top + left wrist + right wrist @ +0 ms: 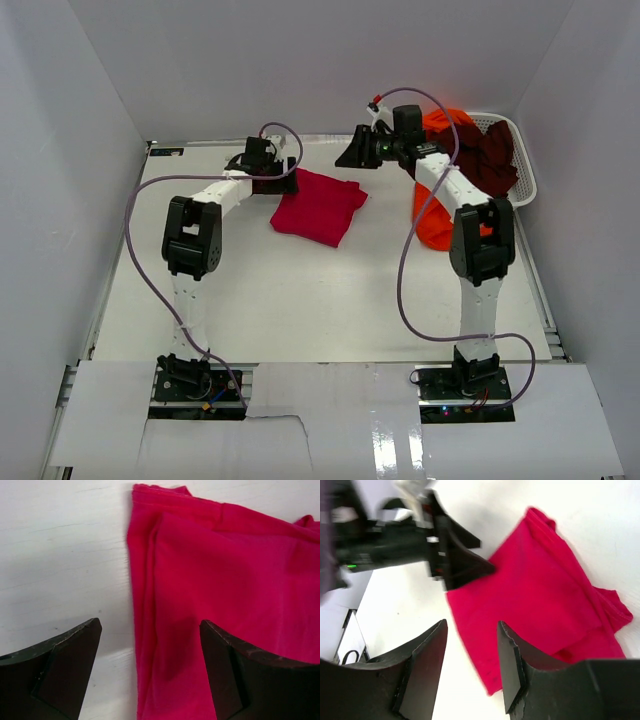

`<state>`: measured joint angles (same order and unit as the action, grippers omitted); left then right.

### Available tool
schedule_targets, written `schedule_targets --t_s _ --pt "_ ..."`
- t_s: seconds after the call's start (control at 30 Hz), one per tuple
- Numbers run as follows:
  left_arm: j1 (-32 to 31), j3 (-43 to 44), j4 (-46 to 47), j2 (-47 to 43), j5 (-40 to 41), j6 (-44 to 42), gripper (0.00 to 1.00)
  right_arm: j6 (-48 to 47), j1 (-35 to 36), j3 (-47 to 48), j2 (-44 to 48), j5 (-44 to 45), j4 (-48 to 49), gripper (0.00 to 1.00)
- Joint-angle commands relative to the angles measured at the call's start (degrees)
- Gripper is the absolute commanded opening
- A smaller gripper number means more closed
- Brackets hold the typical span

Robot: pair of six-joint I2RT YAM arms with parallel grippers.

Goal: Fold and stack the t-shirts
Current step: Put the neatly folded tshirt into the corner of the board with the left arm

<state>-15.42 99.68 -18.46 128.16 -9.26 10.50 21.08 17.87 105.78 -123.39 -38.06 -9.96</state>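
Red shirt (320,205): folded, lying flat on the table (300,300).
Left gripper (150,625): jaws wide, astride the shirt's edge.
Right gripper (472,630): raised, jaws partly apart, empty.
Orange shirt (432,225), maroon shirt (492,160): apparently spilling from the basket (527,180).

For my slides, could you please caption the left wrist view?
Open left gripper straddling the edge of the folded crimson-red cloth t-shirt on the white table.

Red tee (320,206), orange tee (432,226) on table (300,300)

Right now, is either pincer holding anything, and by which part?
Nothing is held. The left pincer stands open over an edge of the crimson t-shirt; the right pincer is open in the air, empty.
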Motion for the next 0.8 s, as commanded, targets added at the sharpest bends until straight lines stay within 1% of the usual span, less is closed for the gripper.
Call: schedule_targets --t_s 0.0,0.07,0.17,0.2,0.23,0.43,0.5,0.53,0.57,0.67,0.77 --pt "-1.10 1.22 0.18 -1.51 -1.99 -1.54 0.91 -3.50 -0.11 -3.72 8.42 1.85 -1.38 0.51" --pt "-1.63 2.71 -0.78 0.16 -1.64 -1.63 0.89 -4.20 -0.11 -7.06 11.84 2.20 -1.47 0.51" --pt "-2.15 4.47 -1.75 2.18 -1.99 -2.06 0.75 -4.64 -0.11 -10.58 15.02 3.08 -1.47 0.51" --pt "-2.51 5.17 -2.10 3.05 -1.38 -2.15 0.65 -4.99 -0.11 -11.29 15.72 3.26 -1.38 0.51" --pt "-2.51 5.17 -2.28 3.41 -0.51 -2.15 0.61 -5.17 -0.11 -11.90 15.99 3.35 -1.56 0.51" --pt "-3.21 6.14 -3.86 4.82 6.52 -2.85 0.60 -5.61 -0.20 -14.28 16.87 2.99 -2.09 0.51" --pt "-3.56 7.45 -5.18 5.96 9.16 -3.38 0.46 -5.61 -0.20 -15.07 17.48 2.91 -2.00 0.51" --pt "-3.48 7.90 -5.79 6.40 13.08 -3.21 0.38 -5.61 -0.20 -15.33 17.83 2.82 -1.91 0.51" --pt "-3.48 8.51 -7.45 7.01 15.04 -3.21 0.23 -5.61 -0.20 -15.51 18.01 2.65 -1.91 0.51" --pt "-3.13 9.57 -9.40 9.74 23.47 -4.17 0.06 -5.44 -0.20 -16.04 18.36 2.03 -1.91 0.51" --pt "-2.16 7.11 -8.53 10.53 29.97 -5.31 0.00 -5.17 -0.12 -16.83 18.80 1.07 -1.65 0.51"
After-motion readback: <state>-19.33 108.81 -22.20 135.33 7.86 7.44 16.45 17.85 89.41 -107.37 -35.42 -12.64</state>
